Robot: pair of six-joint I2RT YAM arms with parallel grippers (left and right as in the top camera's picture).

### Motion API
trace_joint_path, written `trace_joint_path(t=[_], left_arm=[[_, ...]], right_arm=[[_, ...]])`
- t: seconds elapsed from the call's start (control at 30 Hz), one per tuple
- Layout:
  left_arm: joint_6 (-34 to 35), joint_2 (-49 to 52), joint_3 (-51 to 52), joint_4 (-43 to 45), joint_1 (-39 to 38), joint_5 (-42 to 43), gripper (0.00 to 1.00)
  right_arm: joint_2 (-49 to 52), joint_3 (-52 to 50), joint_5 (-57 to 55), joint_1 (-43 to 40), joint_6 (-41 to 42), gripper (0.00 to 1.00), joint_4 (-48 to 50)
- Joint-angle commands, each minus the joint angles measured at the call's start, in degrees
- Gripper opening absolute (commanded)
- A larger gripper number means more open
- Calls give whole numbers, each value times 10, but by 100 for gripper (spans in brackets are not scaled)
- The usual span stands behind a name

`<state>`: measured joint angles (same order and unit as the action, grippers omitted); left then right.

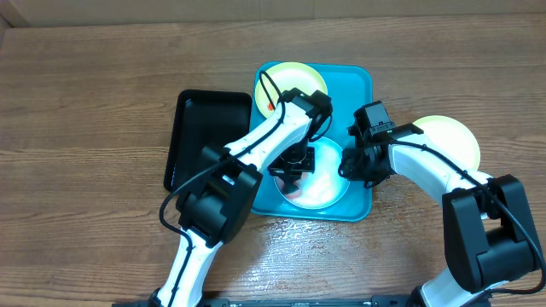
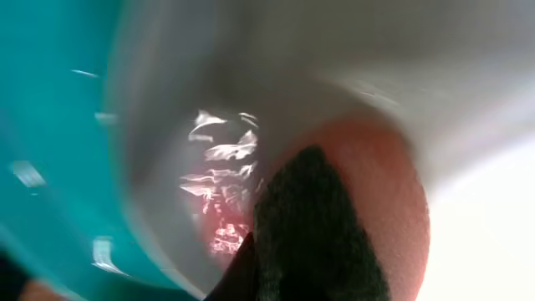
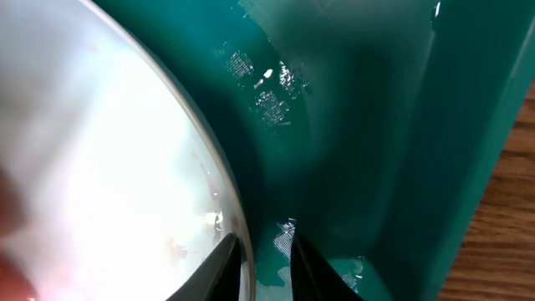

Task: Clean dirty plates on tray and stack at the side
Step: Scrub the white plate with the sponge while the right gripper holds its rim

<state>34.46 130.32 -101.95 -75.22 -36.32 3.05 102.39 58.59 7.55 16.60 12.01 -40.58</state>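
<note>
The turquoise tray holds a pale yellow plate with a red smear at its far end and a white plate at its near end. My left gripper is over the white plate, shut on a sponge with a dark scrub face and orange body, pressed on the white plate. My right gripper straddles the white plate's right rim, part open, with small red specks near the finger. A second pale yellow plate lies on the table right of the tray.
A smaller black tray lies on the wooden table just left of the turquoise tray. Both arms cross above the tray's near half. In the right wrist view the tray floor looks wet, with the table beyond its wall.
</note>
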Motion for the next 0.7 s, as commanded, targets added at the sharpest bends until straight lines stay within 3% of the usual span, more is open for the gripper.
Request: trace_joint_path(t=[0.0,0.2,0.3,0.5,0.67], left_arm=[[13,6,-16,-7,27,-139,4],[-23,6,-33,4,33,-183,4],[-59,6,-33,24,33,-152,4],[-117,6,-23,92,25,71,4],[-120,9,-4,140,17,223,4]], right_arm=[[5,-5,-12,-1,2,22,-2],[5,-5,-13,-1,2,22,-2],[5,-5,-13,-1,2,22,-2],[5,-5,-12,-1,2,22,-2],[5,-5,-12,-1,2,22,-2]])
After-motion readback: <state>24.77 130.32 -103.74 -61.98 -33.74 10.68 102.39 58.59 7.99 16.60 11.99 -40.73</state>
